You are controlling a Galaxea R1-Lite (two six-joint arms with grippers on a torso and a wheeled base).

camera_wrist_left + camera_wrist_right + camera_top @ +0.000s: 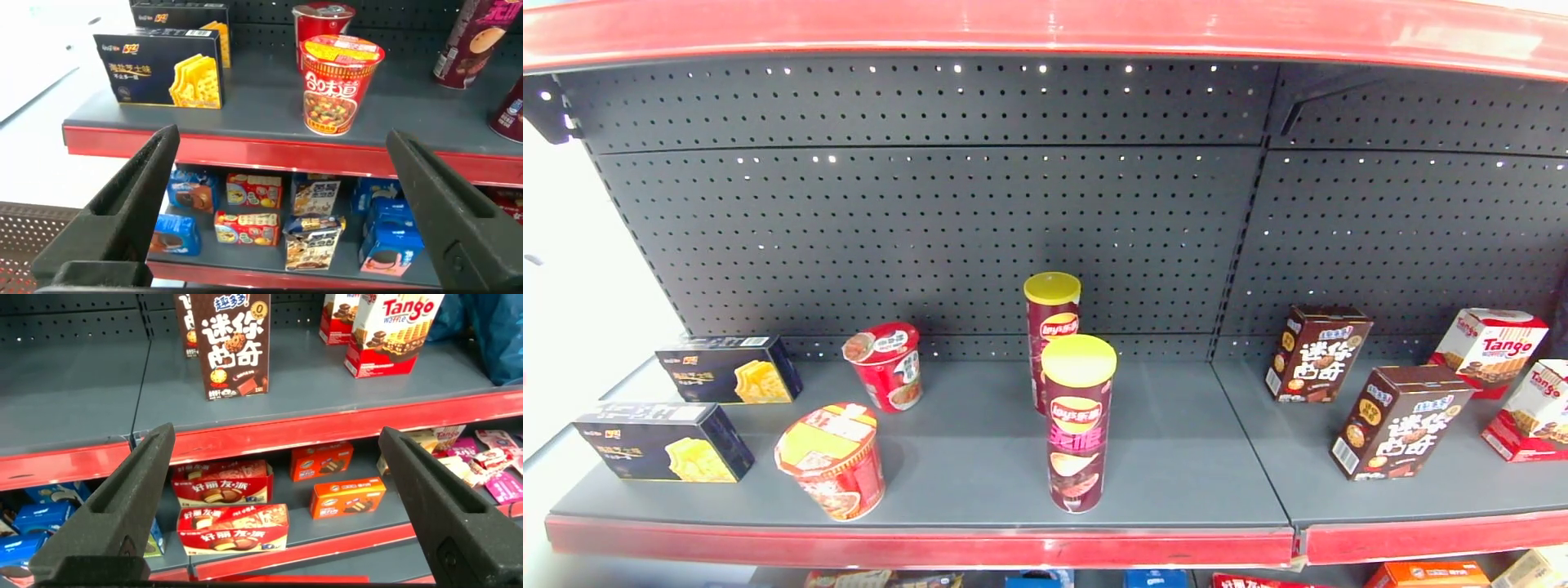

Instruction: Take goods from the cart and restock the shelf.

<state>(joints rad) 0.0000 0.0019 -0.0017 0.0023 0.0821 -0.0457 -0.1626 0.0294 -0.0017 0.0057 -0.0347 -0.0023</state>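
- Left gripper (pixel 280 132): spread wide, pinching nothing. Held in front of the red rim of the shelf (pixel 931 545), clear of it, facing the cups (pixel 339 82) and cracker boxes (pixel 163 69).
- Right gripper (pixel 276 431): likewise spread and empty, in front of the same rim further along, facing the brown boxes (pixel 233 343) and wafer boxes (pixel 392 331).
- Probably kept open and back from the shelf so as to be free for the next pick from the cart.
- Stocked two deep by kind, one behind the other, faces outward: cracker boxes, cups, cans (pixel 1078 425), brown boxes, wafer boxes. Likely so for easy reading from the aisle.
- Bare shelf floor between cans and brown boxes, and behind most pairs: room for more stock.
- No goods touching either gripper. Nearest ones standing on the shelf ahead of the fingers, others on the lower shelf (pixel 270 273) beneath.
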